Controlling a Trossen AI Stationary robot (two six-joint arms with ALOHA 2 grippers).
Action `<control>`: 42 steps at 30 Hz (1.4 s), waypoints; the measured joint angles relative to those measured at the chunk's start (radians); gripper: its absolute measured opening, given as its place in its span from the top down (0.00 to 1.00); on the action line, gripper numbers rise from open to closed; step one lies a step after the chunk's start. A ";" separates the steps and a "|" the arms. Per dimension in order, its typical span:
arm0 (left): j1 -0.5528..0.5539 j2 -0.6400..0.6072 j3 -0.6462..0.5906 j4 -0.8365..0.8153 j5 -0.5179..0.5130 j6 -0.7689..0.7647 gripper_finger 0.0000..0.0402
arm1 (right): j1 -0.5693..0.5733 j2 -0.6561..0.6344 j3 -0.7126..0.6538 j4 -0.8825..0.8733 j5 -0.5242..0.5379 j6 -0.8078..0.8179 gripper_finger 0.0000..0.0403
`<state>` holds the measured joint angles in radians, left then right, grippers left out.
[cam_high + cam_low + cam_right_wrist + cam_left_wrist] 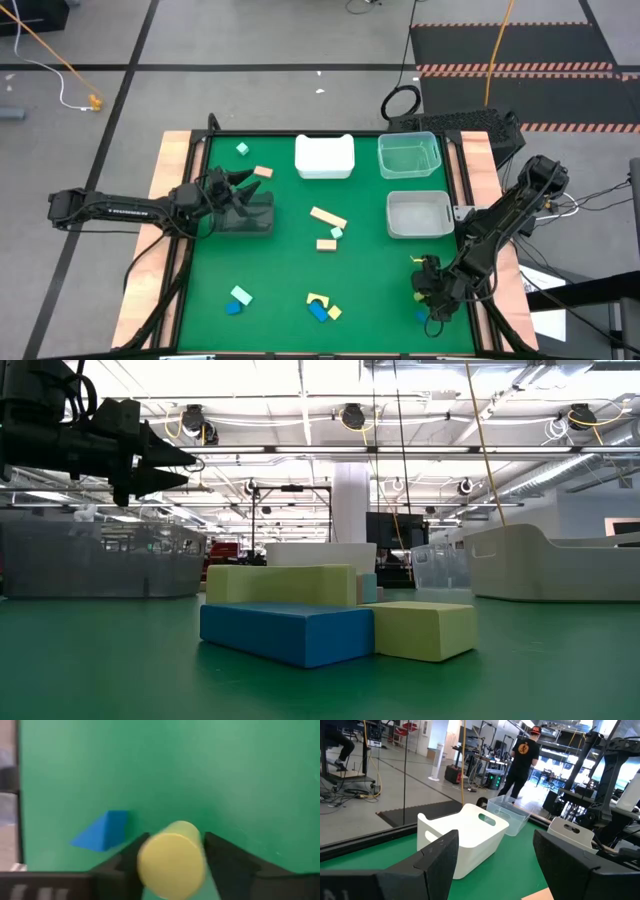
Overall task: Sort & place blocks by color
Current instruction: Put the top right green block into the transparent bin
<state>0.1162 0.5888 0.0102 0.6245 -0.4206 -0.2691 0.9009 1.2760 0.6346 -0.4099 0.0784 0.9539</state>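
Note:
The blocks lie scattered on the green table (380, 290). A mint cube (242, 149) and a tan block (263, 172) sit at the far left. A tan bar (328, 217), a mint cube and another tan block lie mid-table. At the near edge sit a mint and a blue block, and a yellow and blue cluster (320, 307), which in the low view is a blue bar (285, 630) with yellow blocks. My right gripper (425, 285) is at the near right corner, shut on a yellow cylinder (171, 860), with a blue wedge (102, 831) beside it. My left gripper (495, 865) hangs open above the dark bin (247, 217). My right gripper pinches the yellow cylinder's round side (145, 855) between its two fingers, which come from above and point down at the table. The cylinder stands along the fingers, and its flat end faces the wrist camera. I cannot tell whether its lower end rests on the table.
A white bin (324, 156) and a clear bin (409, 155) stand at the far edge. A pale grey bin (418, 213) sits on the right. Wooden rails border the table's left and right sides. A person stands in the room beyond the far edge.

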 joint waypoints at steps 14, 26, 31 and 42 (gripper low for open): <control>0.000 0.000 0.000 0.000 0.000 0.000 0.36 | -0.034 -0.062 0.000 0.040 0.033 0.080 0.73; 0.000 0.000 0.000 0.000 0.000 0.000 0.36 | -0.339 -0.305 0.000 0.053 0.352 -0.029 0.73; 0.000 0.000 0.000 0.000 0.000 0.000 0.36 | -0.523 -0.379 0.000 0.115 0.404 -0.107 0.73; 0.000 0.000 0.000 0.000 0.000 0.000 0.36 | -0.969 -0.414 0.000 0.146 0.578 -0.215 0.70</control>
<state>0.1164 0.5886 0.0103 0.6245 -0.4206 -0.2695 -0.0680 0.8617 0.6342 -0.2635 0.6567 0.7391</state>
